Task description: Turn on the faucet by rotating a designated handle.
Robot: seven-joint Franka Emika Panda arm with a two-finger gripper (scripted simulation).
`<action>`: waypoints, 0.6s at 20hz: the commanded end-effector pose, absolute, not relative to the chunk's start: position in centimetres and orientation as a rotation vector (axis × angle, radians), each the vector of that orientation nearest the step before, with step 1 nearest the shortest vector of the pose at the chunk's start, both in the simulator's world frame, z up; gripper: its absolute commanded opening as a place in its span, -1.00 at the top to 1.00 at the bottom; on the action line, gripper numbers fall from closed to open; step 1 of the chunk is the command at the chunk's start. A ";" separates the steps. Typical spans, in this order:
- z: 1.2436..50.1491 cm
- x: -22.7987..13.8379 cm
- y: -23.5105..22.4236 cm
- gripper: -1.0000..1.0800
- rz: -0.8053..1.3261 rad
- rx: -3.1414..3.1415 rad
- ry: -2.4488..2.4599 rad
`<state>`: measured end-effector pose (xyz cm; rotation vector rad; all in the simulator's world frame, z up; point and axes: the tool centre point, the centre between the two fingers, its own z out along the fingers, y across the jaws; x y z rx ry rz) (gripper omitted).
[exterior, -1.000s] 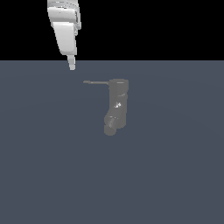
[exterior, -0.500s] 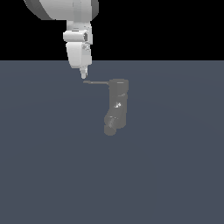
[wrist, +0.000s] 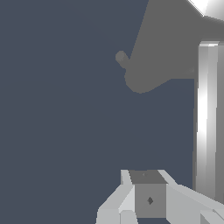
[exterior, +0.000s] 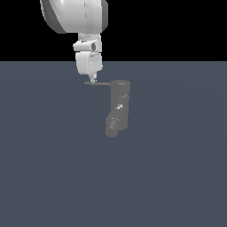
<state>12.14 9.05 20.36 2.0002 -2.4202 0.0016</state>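
Note:
The faucet (exterior: 119,104) is a dull-grey upright cylinder on the blue-grey floor, with a stubby spout (exterior: 111,131) angled out at its lower end. The handle (exterior: 98,83), a thin dark rod, sticks out from its top toward the exterior view's left. My gripper (exterior: 92,80) hangs with its fingertips shut, right at the rod near its free end and holding nothing. In the wrist view the handle (wrist: 205,122) shows as a bright bar beside my gripper (wrist: 148,192), with the faucet (wrist: 175,48) and its spout (wrist: 121,57) beyond.
The flat blue-grey floor (exterior: 53,168) spreads all around the faucet. My white arm (exterior: 75,17) rises above the handle's free end.
My gripper has come down and toward the exterior view's right, from off the handle's free end to right at the rod. The handle and faucet have not moved.

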 end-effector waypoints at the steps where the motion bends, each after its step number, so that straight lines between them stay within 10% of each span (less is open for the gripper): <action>1: 20.1 12.6 8.7 1.00 0.002 1.975 -2.442; 12: 20.1 12.6 8.7 1.00 0.000 1.972 -2.446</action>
